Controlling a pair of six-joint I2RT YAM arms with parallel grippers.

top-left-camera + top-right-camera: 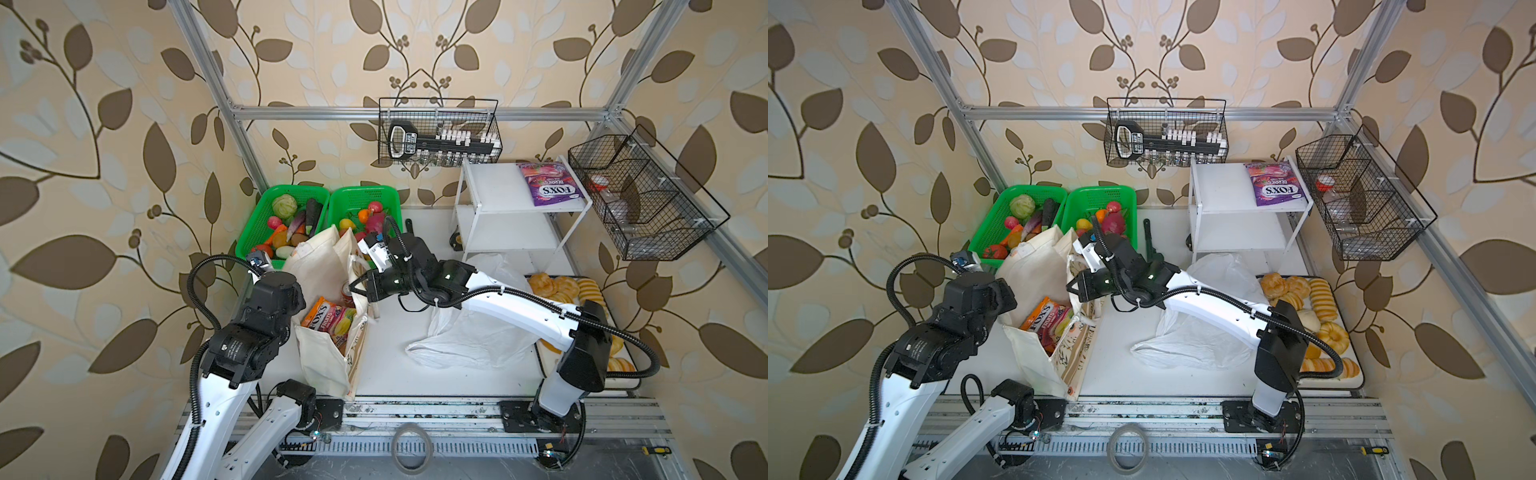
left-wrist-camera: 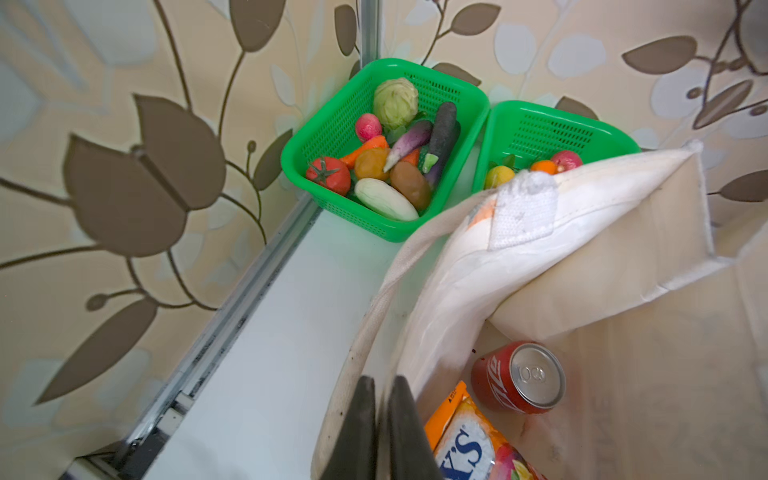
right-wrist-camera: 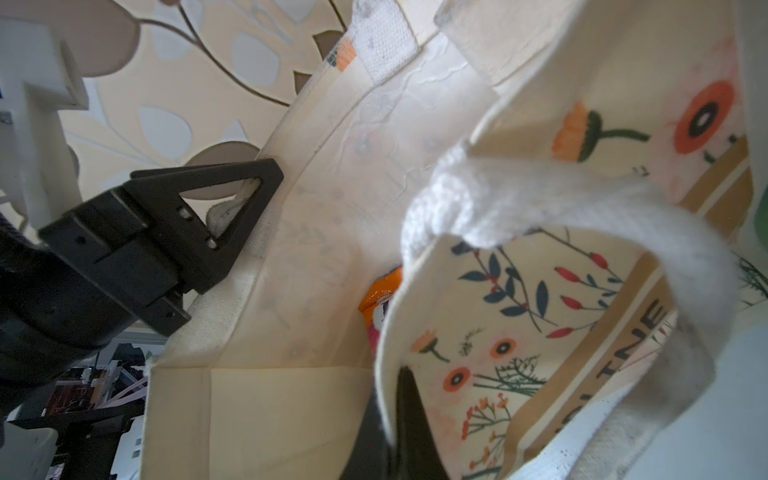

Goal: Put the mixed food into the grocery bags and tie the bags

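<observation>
The cream cloth tote stands open left of centre. Inside it lie the orange FOX'S pouch and the red soda can. My left gripper is shut on the tote's left rim. On the opposite, printed rim my right gripper is shut on the cloth. The white plastic bag lies crumpled under the right arm. A purple snack packet rests on the white shelf. Toy fruits, among them a pink dragon fruit, sit in a green basket behind the tote.
A second green basket with vegetables stands at the back left. A tray of bread rolls lies along the right edge. Black wire baskets hang on the back rail and right wall. The shelf's legs stand behind the plastic bag.
</observation>
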